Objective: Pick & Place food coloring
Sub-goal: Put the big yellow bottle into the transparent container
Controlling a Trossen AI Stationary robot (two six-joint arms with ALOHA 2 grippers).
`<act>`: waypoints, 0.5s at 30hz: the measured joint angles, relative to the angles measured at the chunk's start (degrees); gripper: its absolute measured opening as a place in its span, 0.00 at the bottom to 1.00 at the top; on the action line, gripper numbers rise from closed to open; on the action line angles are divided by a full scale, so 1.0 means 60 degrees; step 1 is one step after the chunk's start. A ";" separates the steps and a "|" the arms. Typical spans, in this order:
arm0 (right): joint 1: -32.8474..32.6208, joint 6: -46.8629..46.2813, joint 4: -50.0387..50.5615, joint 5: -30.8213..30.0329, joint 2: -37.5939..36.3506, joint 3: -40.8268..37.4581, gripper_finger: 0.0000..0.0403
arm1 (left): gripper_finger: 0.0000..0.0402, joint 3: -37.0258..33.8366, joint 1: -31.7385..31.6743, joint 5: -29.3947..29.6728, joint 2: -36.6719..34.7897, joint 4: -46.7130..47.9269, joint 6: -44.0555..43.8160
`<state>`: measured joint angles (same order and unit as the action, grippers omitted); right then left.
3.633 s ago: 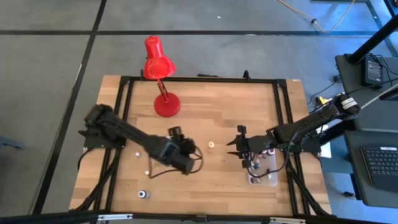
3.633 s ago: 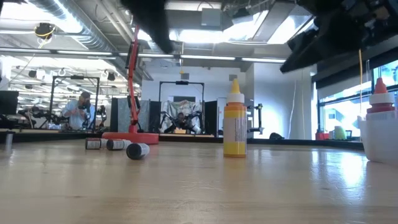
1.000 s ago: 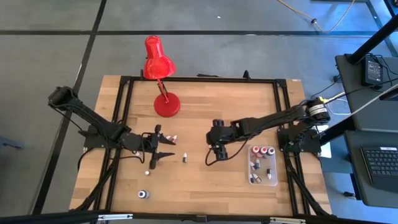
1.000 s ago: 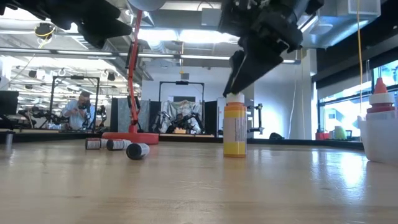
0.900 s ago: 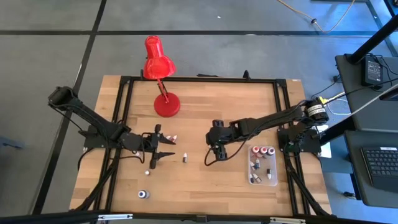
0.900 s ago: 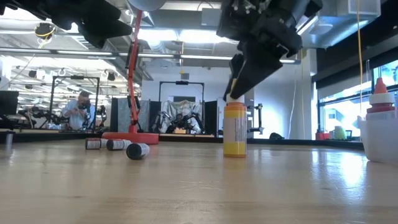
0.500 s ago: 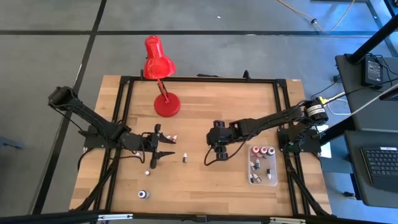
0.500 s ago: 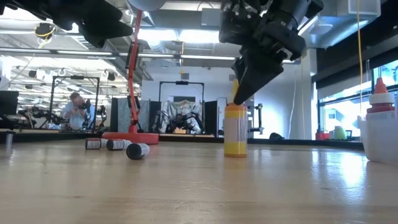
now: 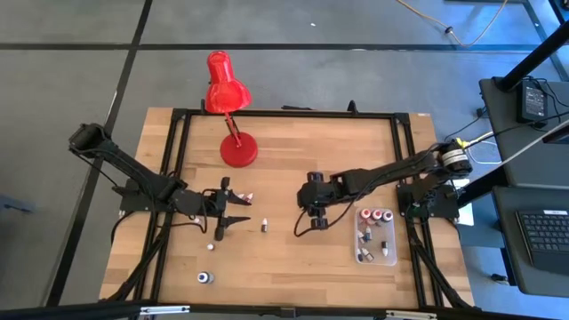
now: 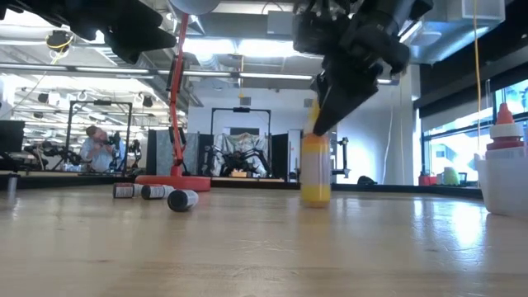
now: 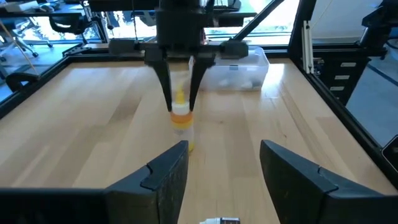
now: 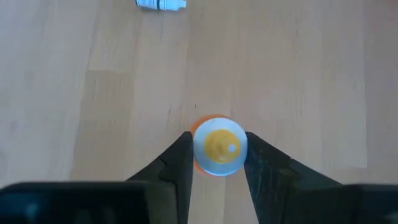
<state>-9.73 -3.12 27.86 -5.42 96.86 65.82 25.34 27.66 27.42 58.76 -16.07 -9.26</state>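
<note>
A yellow food coloring bottle [image 10: 315, 172] with a white cap stands upright on the wooden table, mid-table. My right gripper [image 12: 217, 155] reaches down over it from above and is shut on it; it also shows in the high view [image 9: 302, 224] and in the left wrist view [image 11: 180, 99]. My left gripper [image 11: 224, 177] is open and hovers at the table's left [image 9: 233, 212], touching nothing. Small dark bottles lie on their sides on the table [image 9: 246, 197], [image 9: 265, 227], [image 9: 204, 277]. More bottles sit in the clear tub [image 9: 375, 238]. My right gripper pinches the yellow bottle's white cap [image 12: 208, 160] between its two fingers [image 12: 180, 158], one on each side. The fingers come from above, pointing down. The bottle stays upright below them; whether its base [image 10: 315, 201] still touches the table, I cannot tell.
The red desk lamp [image 9: 233, 116] stands at the far edge, left of centre. The clear tub [image 10: 505, 177] is at the right side. Three bottles lie near the lamp base [image 10: 157, 191]. One lies just before my left gripper [image 11: 219, 220]. A person [image 10: 97, 144] stands in the room beyond.
My right gripper has sunk a little over the yellow bottle's cap and moved toward the table's middle. The bottle has shifted a little toward the table's right edge. The left arm has moved toward the table's left edge.
</note>
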 joint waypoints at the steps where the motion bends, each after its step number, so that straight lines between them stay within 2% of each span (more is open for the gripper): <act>1: -0.0065 -0.0200 0.0068 -0.0008 -0.0191 0.0000 0.30 | 0.48 0.0000 0.0000 0.0000 0.0000 0.0002 0.0001; 6: -0.0780 -0.1529 0.0855 -0.0062 -0.1441 0.0004 0.30 | 0.48 0.0000 0.0000 -0.0001 0.0000 0.0003 0.0001; 15: -0.3272 -0.5279 0.3327 -0.1364 -0.3385 -0.0084 0.30 | 0.48 0.0000 0.0000 -0.0007 -0.0002 0.0008 0.0000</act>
<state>-29.36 -34.80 47.82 -13.61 76.55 65.32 25.34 27.66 27.38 58.74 -16.03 -9.25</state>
